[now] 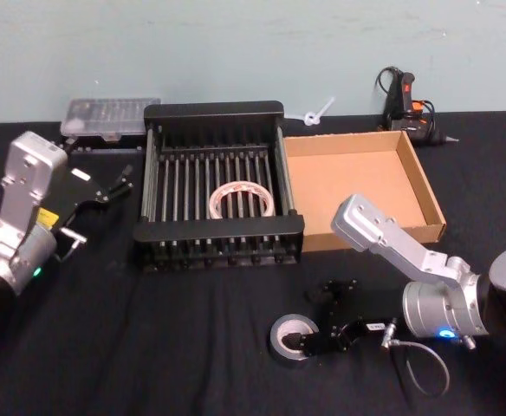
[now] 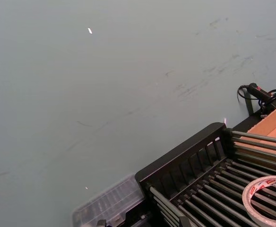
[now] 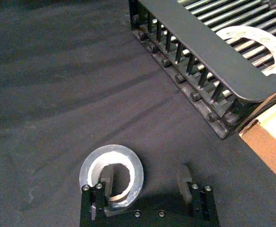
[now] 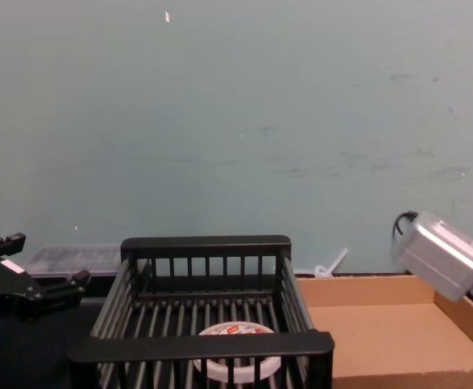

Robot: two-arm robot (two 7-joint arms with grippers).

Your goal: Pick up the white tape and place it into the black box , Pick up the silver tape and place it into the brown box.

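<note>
White tape [image 1: 241, 199] already lying flat in the black box [image 1: 218, 111], so half done. Right hand [image 1: 325, 315] spread over the silver tape [image 1: 289, 340] on the surface at six o'clock of that box, one finger inside the core, ready to pinch the wall for the brown box [image 1: 426, 195]. Left hand [image 1: 106, 186] parked at nine o'clock, spread.

Pale blue-green wall [image 4: 236, 121], scuffed, behind the table; black cloth [image 1: 192, 347] covers the tabletop, lightly wrinkled.
</note>
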